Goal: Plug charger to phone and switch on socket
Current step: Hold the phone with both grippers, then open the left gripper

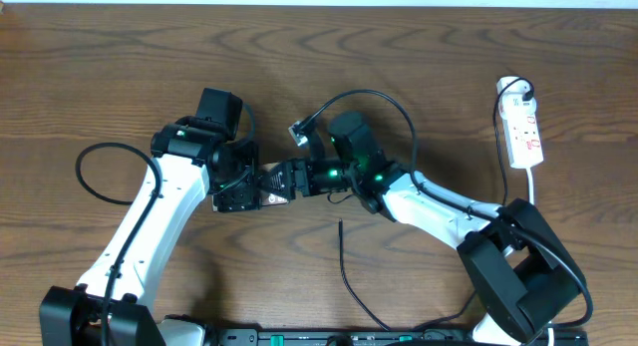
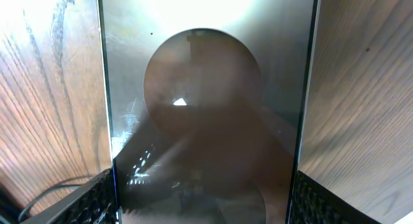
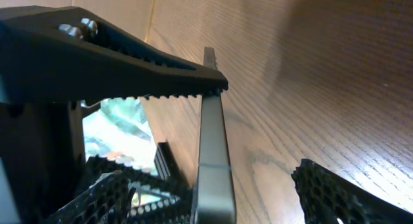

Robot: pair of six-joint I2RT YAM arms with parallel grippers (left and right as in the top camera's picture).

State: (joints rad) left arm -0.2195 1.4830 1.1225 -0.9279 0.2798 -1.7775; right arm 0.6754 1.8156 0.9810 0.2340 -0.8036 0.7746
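Observation:
My left gripper (image 1: 237, 189) is shut on the phone (image 2: 203, 69), its two fingers pressed against the phone's long edges; the glossy face with a dark oval fills the left wrist view. In the right wrist view the phone (image 3: 213, 153) shows edge-on, standing between the fingers of my right gripper (image 3: 219, 198), which is open, with a clear gap on the right side. In the overhead view both grippers meet mid-table around the phone (image 1: 269, 179). The charger (image 1: 344, 261), a thin black cable, lies loose in front of them, held by neither gripper. The socket (image 1: 523, 127) lies at the far right.
The socket's white cord (image 1: 533, 186) runs down past the right arm's base (image 1: 518, 276). A thick black robot cable loops at the left (image 1: 85, 176) and another (image 1: 369, 95) arcs over the right wrist. The left gripper's toothed finger (image 3: 129, 56) crosses the right wrist view.

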